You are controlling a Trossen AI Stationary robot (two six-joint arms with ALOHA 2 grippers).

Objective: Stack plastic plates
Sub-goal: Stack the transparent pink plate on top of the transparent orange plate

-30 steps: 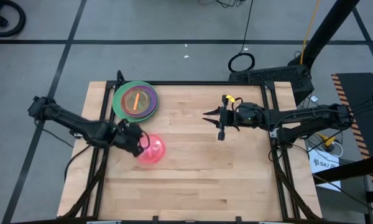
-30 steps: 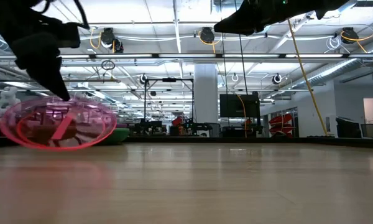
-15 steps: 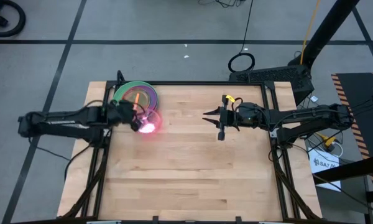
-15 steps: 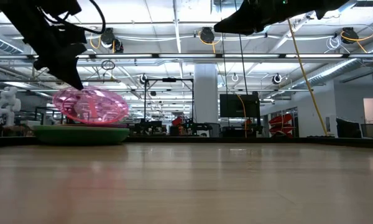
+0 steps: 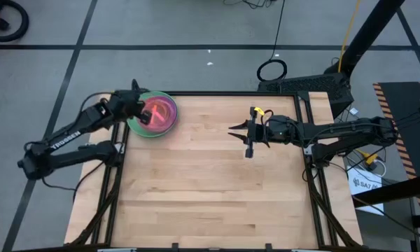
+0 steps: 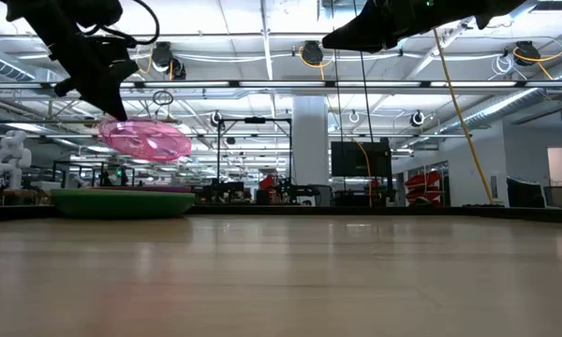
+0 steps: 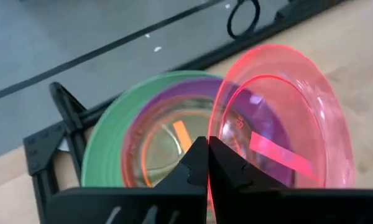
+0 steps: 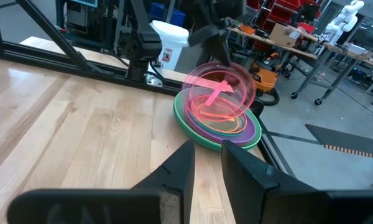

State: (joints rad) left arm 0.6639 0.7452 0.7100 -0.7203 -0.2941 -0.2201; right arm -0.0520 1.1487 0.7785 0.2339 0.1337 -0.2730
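At the table's far left corner stands a stack of plastic plates (image 5: 136, 128): a green one (image 7: 105, 143) at the bottom, a purple one (image 7: 202, 87) on it and a translucent orange one (image 7: 158, 149) inside that. My left gripper (image 5: 145, 115) is shut on a translucent pink plate (image 5: 161, 110) just above the stack (image 6: 122, 201). My right gripper (image 5: 232, 130) hovers over the table's far middle, pointing at the stack. Its fingers (image 8: 174, 168) stand a little apart with nothing between them. My left gripper pinches the pink plate's rim (image 7: 215, 138) between its two fingers, one on the plate's upper face and one beneath. The fingers slant down from the table's left side. The plate (image 6: 145, 139) is lifted clear, tilted, over the stack.
A black frame bracket (image 7: 62, 118) sits at the table's far left corner beside the stack. A black cable ring (image 5: 271, 70) lies on the floor beyond the far edge. Bare wooden tabletop (image 5: 210, 196) runs from the middle toward the near edge.
My left gripper has swung from the left middle of the table toward the far edge and upward, rolling as it went. It stayed shut on the pink plate, which has gone from low beside the stack to tilted above it.
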